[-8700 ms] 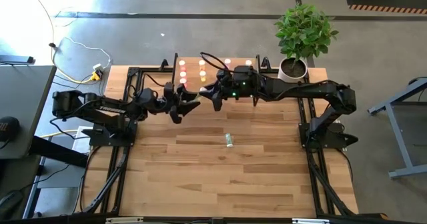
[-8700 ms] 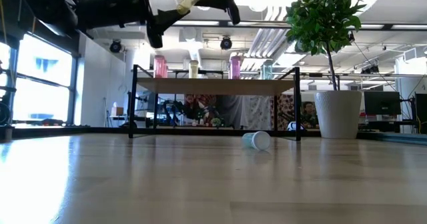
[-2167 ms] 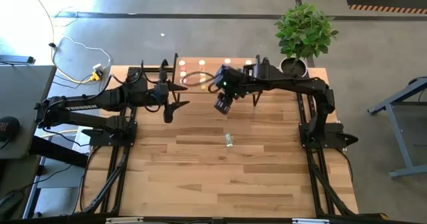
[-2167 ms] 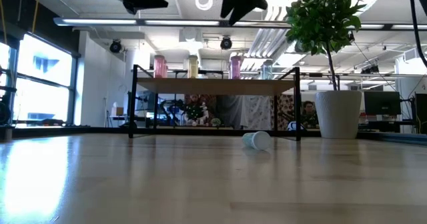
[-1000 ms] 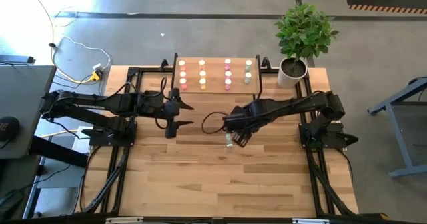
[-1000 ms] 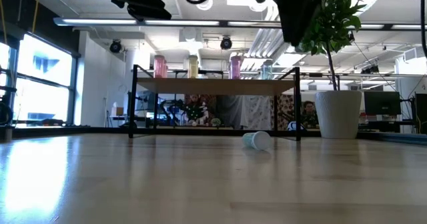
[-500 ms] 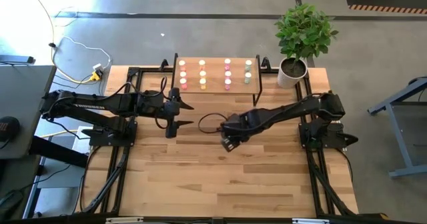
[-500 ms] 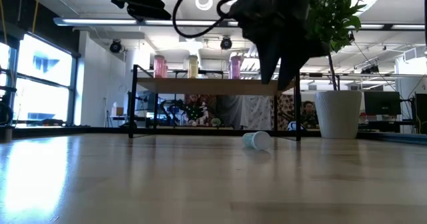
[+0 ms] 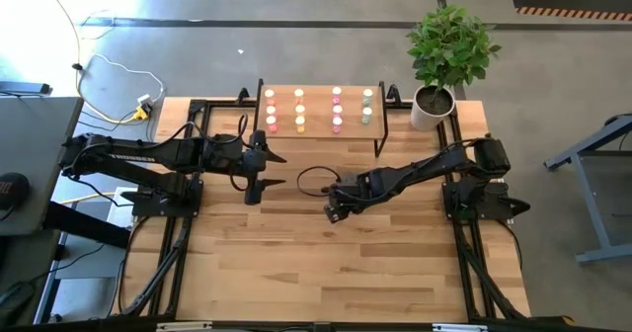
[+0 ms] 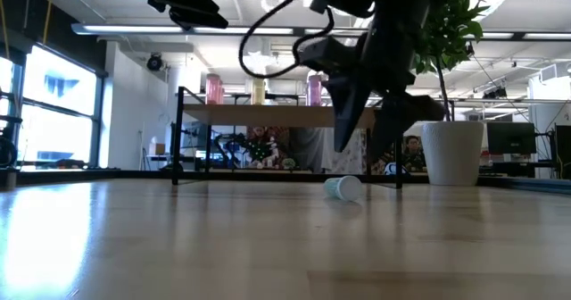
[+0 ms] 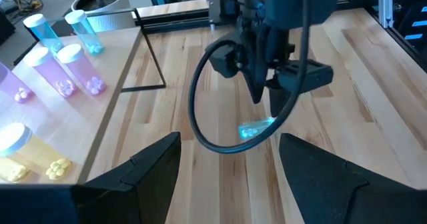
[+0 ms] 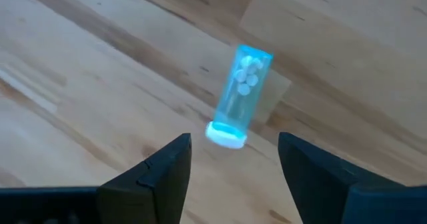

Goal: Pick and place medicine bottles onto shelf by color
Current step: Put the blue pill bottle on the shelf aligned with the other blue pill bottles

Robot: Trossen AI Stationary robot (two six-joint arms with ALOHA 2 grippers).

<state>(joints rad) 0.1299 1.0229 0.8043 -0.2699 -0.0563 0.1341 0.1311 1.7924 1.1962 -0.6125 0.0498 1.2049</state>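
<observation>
One pale green medicine bottle lies on its side on the tabletop, mid-table; it also shows in the low view. My right gripper hangs open just above it, fingers pointing down on either side, touching nothing; from above, the gripper hides the bottle. My left gripper waits open to the left, level with the shelf's near edge. The shelf stands at the far edge, carrying rows of red-orange, yellow, pink and pale green bottles.
A white plant pot with a leafy plant stands at the far right, beside the shelf. A black cable loop hangs from the right arm. Bare wood lies toward the near edge.
My right gripper has come down toward the lying green bottle and shifted toward the table's near edge, and its fingers now stand wider apart. The bottle has stayed where it was.
</observation>
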